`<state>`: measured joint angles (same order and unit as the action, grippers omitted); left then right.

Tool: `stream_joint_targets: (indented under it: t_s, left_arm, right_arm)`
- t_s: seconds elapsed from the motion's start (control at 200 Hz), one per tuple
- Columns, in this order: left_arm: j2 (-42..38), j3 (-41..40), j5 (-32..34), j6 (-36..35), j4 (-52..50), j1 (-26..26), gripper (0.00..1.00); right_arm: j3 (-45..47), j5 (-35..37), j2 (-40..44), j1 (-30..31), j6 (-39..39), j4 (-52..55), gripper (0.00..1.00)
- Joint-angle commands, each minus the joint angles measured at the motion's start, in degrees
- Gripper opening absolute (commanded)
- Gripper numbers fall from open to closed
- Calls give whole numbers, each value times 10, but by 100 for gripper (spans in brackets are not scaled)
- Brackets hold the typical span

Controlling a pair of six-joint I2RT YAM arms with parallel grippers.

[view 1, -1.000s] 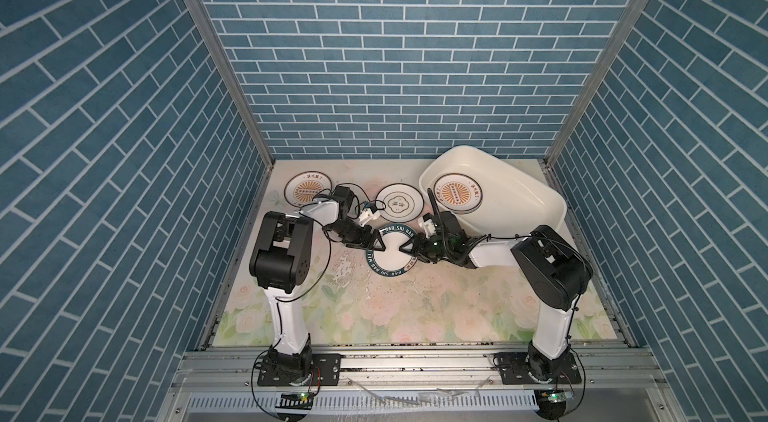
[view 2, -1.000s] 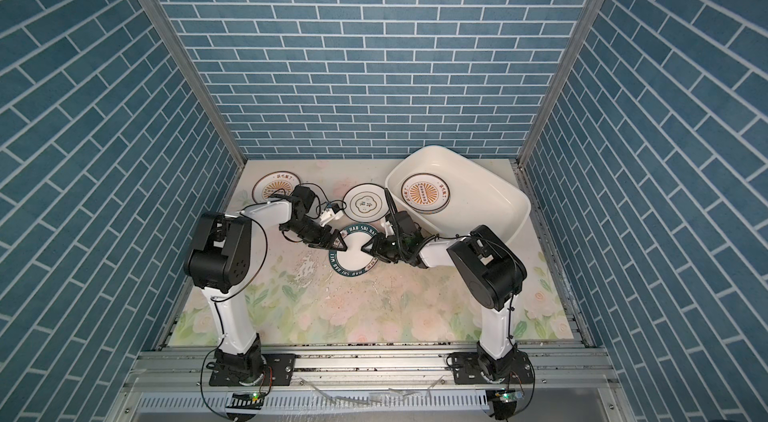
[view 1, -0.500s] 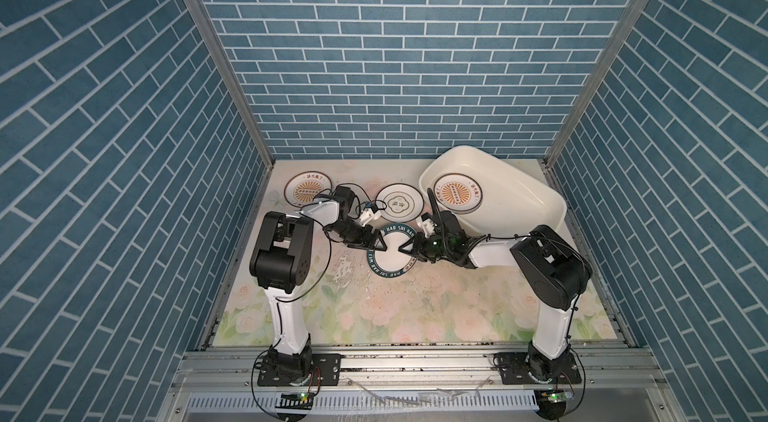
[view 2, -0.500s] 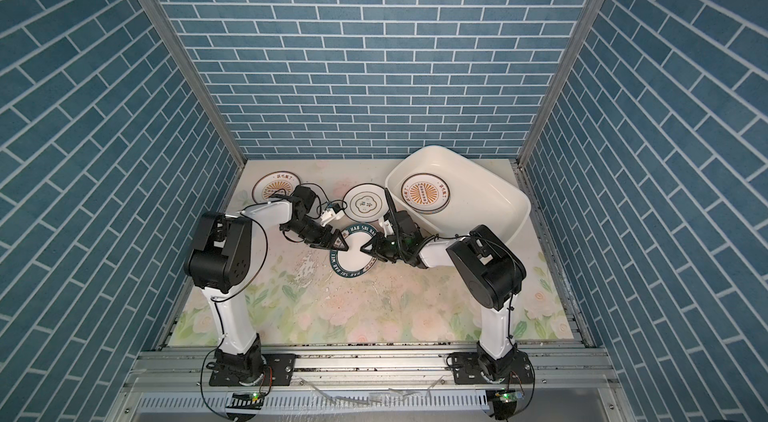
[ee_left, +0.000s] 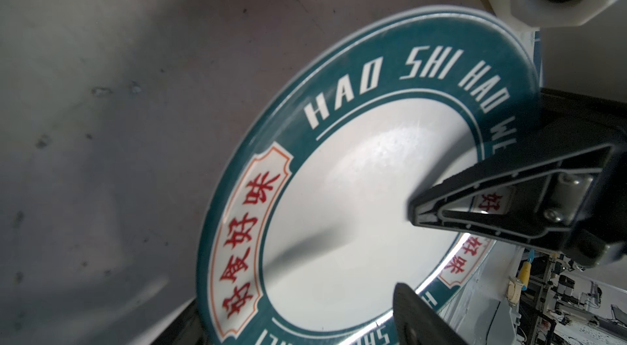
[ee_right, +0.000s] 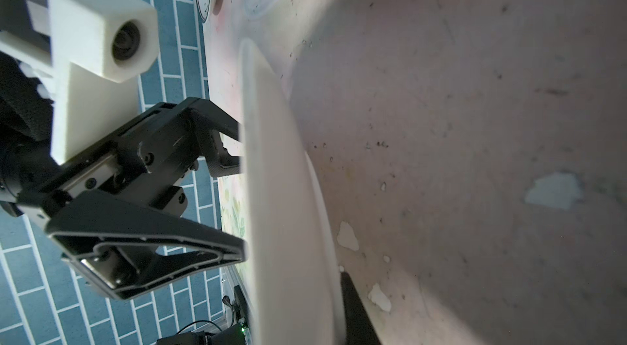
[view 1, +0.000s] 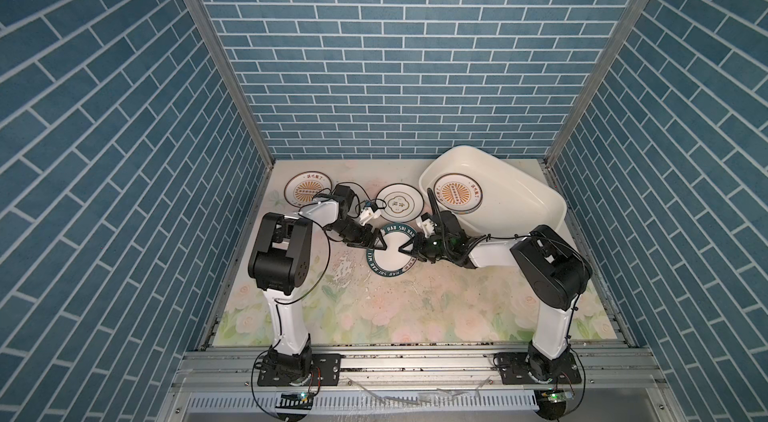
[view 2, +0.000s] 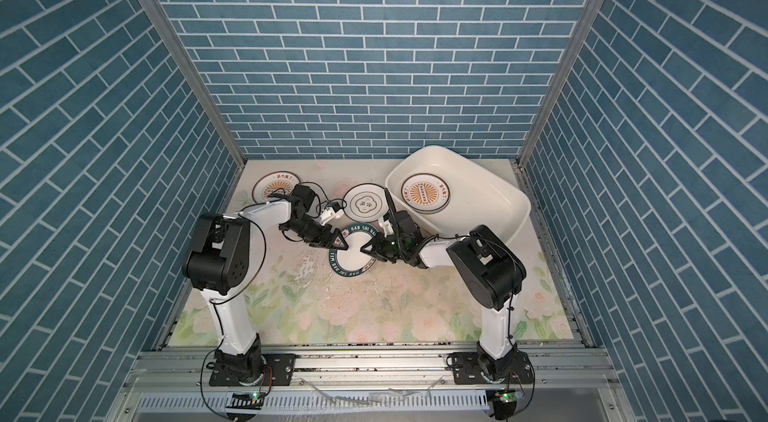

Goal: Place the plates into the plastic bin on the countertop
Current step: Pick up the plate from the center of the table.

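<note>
Though large, the plastic bin (view 1: 515, 191): one sunburst plate (view 1: 456, 193) inside.

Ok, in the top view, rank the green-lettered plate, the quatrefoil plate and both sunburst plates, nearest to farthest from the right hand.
1. Round white plate with dark green lettered rim: in the right hand, centre.
2. White quatrefoil-emblem plate: just behind.
3. Orange sunburst plate in the cream plastic bin: back right.
4. Orange sunburst plate on the countertop: back left.

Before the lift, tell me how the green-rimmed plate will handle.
Green-rimmed plate: glossy glaze, so probably slippery where the right gripper pinches its rim. Likely rigid: it tilts in one piece. Looks ceramic, so probably breakable if dropped.
</note>
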<state>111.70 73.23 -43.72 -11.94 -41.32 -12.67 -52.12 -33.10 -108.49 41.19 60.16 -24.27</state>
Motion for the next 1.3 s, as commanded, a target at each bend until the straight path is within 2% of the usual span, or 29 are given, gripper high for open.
stream_joint_targets:
  t_s: [0.0, 0.4, 0.895, 1.03, 1.295]
  left_arm:
    - [-17, 3, -15, -12, -13, -7, 82]
    - [-15, -1, -13, -17, -13, -6, 82]
    - [-57, 29, 4, -57, -49, 12, 88]
    - [-74, 42, -10, -70, -68, 40, 89]
    - [-136, 64, -58, -54, -79, 132, 89]
  right_arm:
    - [-14, -12, 13, -1, 10, -27, 18]
    - [-8, -27, 6, -10, 41, -79, 15]
    - [-13, -31, 21, -26, 27, -49, 15]
    - [-18, -31, 31, -29, 23, -39, 15]
    - [-47, -35, 56, -33, 7, 7, 15]
